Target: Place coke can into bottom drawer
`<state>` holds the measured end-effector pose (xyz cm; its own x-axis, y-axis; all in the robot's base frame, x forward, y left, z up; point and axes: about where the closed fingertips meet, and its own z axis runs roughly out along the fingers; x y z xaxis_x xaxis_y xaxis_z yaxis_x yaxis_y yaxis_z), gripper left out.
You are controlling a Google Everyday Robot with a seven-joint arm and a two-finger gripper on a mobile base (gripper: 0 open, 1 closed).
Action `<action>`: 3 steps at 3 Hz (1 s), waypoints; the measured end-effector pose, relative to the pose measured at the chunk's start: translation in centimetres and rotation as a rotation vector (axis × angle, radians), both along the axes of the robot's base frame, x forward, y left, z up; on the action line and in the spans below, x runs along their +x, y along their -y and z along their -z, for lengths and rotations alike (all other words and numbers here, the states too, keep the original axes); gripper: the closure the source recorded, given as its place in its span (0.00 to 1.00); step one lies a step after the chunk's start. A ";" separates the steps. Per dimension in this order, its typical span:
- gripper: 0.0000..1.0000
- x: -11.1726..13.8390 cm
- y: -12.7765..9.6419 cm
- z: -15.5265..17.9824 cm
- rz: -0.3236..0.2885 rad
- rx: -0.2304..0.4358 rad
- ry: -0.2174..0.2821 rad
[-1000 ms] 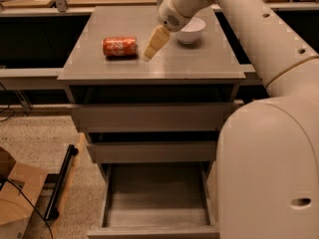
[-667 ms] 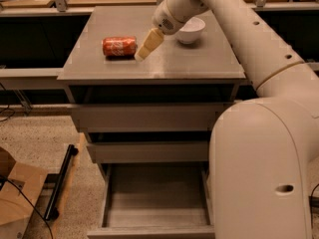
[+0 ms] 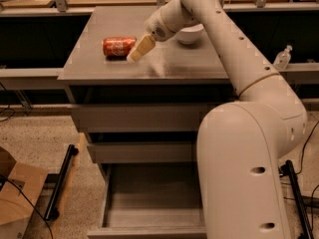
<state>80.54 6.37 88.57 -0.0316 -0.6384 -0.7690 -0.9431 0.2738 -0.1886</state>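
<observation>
The coke can (image 3: 118, 47), red with white lettering, lies on its side on the grey cabinet top (image 3: 169, 66), towards the left. My gripper (image 3: 137, 53) reaches down from the white arm and its tan fingers (image 3: 143, 45) sit just right of the can's right end, close to it or touching. The bottom drawer (image 3: 149, 203) is pulled out below, a grey tray with nothing in it; my arm hides its right part.
A white bowl (image 3: 190, 34) stands on the cabinet top behind my arm. Two shut grey drawer fronts (image 3: 139, 117) sit above the open one. A cardboard box (image 3: 15, 198) and a black bar (image 3: 60, 183) lie on the floor at left.
My gripper has moved left across the cabinet top towards the can's right end. The can has stayed where it was.
</observation>
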 end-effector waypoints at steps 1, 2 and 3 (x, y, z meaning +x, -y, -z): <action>0.00 1.0 -1.5 1.4 -0.031 0.057 -0.010; 0.00 1.6 -3.1 2.2 -0.061 0.100 -0.020; 0.18 1.9 -4.3 2.2 -0.089 0.134 -0.015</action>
